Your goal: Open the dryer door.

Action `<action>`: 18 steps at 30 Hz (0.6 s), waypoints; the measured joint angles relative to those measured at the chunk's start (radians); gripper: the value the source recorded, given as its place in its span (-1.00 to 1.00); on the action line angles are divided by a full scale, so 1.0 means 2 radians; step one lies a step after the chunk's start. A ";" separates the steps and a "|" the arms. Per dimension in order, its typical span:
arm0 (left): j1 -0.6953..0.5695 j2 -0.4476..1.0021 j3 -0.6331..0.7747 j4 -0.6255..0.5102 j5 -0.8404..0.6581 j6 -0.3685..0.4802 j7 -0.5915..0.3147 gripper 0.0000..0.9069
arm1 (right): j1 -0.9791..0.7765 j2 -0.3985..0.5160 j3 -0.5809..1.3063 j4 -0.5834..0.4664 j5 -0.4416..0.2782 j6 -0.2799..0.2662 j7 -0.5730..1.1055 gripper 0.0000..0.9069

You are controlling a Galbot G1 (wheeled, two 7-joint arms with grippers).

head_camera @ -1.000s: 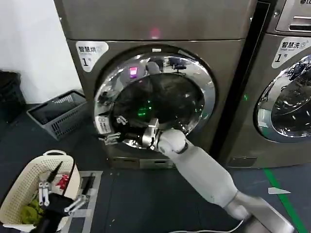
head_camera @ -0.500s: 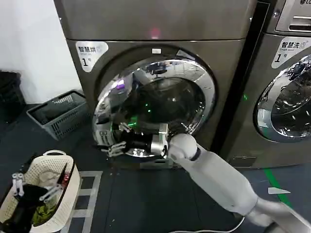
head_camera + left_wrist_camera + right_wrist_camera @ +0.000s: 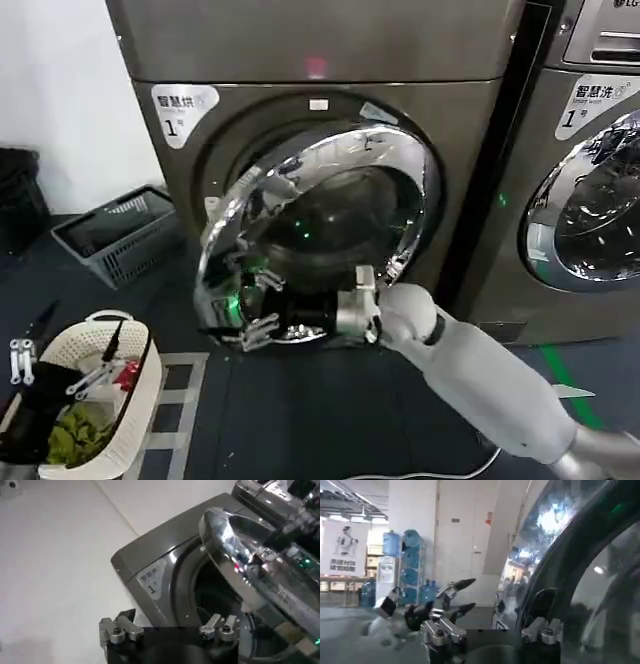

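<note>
R gripper, fingers apart, hooks door free edge at 7 o'clock; hinge at 3, L gripper apart, far off.

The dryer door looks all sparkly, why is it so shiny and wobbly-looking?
In the head view, the dryer door has a chrome ring mirroring room lights, warped by its curve; in the left wrist view it glares bright; in the right wrist view it reflects the room.

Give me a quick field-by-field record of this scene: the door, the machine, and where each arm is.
dryer door: partly open, its left edge swung out from the front
dryer: bronze-grey, corner label "1"
right end effector: open, at the door's lower left rim
left end effector: low at far left, over the laundry basket
neighbouring machine: door shut
</note>
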 joint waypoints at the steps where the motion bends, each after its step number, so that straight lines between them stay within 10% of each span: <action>1: -0.002 0.002 0.002 0.001 0.000 0.002 0.001 1.00 | -0.002 -0.004 0.003 0.004 0.001 0.000 -0.008 1.00; 18: -0.069 0.053 0.071 0.026 0.027 0.042 0.004 1.00 | -0.053 -0.072 0.070 0.056 0.016 0.010 -0.081 1.00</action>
